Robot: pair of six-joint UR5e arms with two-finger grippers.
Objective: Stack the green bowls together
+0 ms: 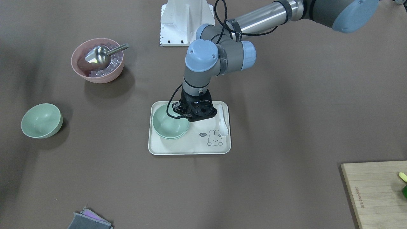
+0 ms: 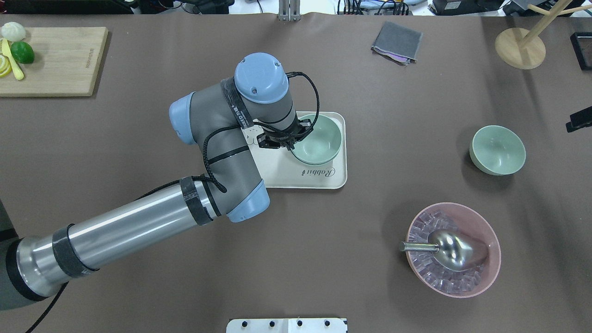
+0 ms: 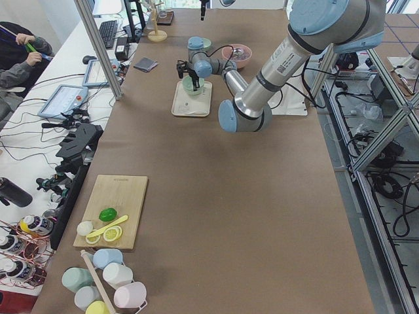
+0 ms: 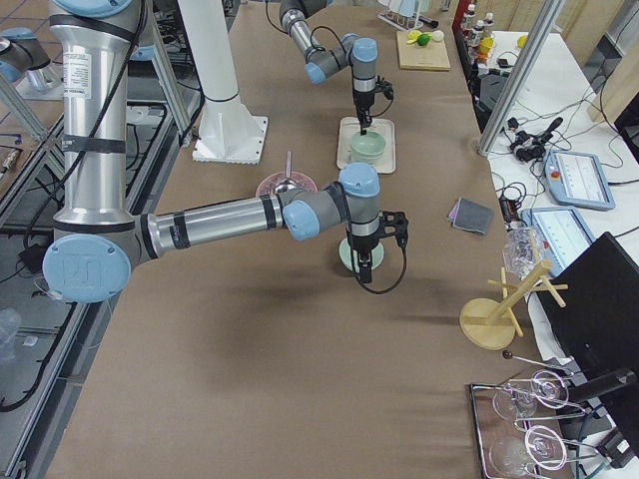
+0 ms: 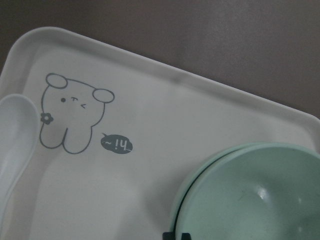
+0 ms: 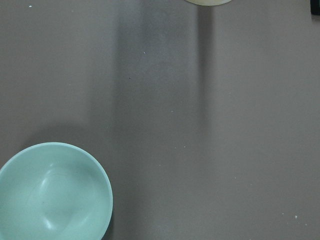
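Green bowls (image 1: 168,125) look light, stiff, slick-sided, best pinched across the rim; two nested on tray (image 1: 184,147) mid-frame, third bowl (image 1: 41,121) alone on bench (image 1: 254,190) far left, left hand (image 1: 193,114) at nested rim, can't tell if clenched.

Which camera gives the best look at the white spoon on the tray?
Exterior front-facing: the white spoon lies nearly whole on the tray. The left wrist view catches only its scoop end at the frame's edge. Overhead, the left arm covers it; the right wrist view misses it; the side views show it too small.
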